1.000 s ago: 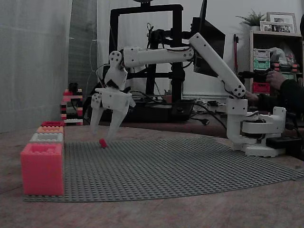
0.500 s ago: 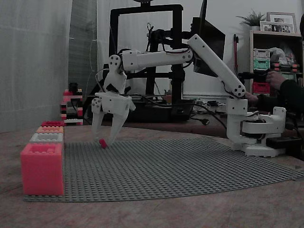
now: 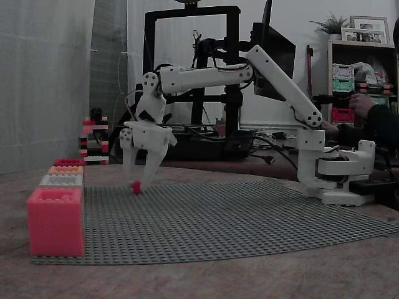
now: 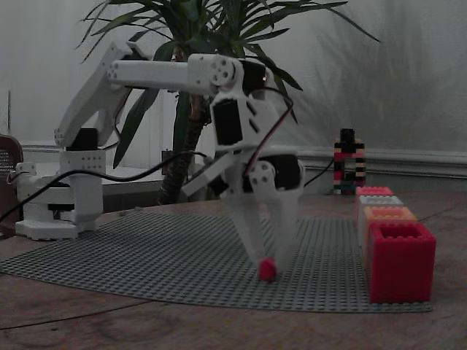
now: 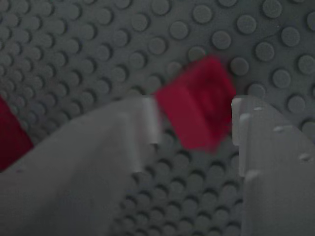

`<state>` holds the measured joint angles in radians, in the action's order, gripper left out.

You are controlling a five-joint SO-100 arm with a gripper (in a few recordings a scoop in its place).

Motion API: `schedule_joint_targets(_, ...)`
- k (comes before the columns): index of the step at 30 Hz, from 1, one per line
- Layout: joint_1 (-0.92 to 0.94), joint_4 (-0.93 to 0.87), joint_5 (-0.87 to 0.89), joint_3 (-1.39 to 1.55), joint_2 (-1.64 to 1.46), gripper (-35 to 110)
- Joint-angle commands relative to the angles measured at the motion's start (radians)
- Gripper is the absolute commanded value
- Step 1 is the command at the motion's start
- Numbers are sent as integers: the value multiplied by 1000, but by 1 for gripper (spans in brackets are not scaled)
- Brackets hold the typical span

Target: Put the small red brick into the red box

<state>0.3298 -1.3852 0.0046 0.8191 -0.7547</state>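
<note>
While the white arm (image 3: 268, 65) reaches out from its base near one edge of the grey studded baseplate (image 3: 249, 218), the gripper (image 3: 136, 184) points down with its tips at the plate's surface. The small red brick (image 5: 197, 110) sits on the baseplate between the two fingers; in the wrist view the left finger (image 5: 98, 162) meets the brick's edge and the right finger (image 5: 266, 147) stands just beside it, so the jaws are spread around the brick, and a firm clamp cannot be confirmed. In both fixed views the brick (image 3: 135, 187) (image 4: 267, 270) shows as a red spot right at the fingertips.

A row of four boxes lines one edge of the baseplate. In a fixed view the red box (image 4: 400, 262) stands at the near end of that row, at the plate's corner, well apart from the brick. Behind it come an orange box (image 4: 387, 214), a grey box (image 4: 379, 200) and a further red-topped one. The baseplate lies on the brown counter (image 4: 219, 328).
</note>
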Motion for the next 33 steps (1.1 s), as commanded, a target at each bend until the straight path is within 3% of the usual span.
schedule_joint_targets(1, 21, -3, -3, -25, -41, 0)
schedule_joint_targets(13, 26, -6, 5, -84, -117, 0)
schedule_joint_targets(21, 25, 44, -12, -348, -91, 0)
schedule_joint_targets(33, -18, 380, -61, -388, 55, 0)
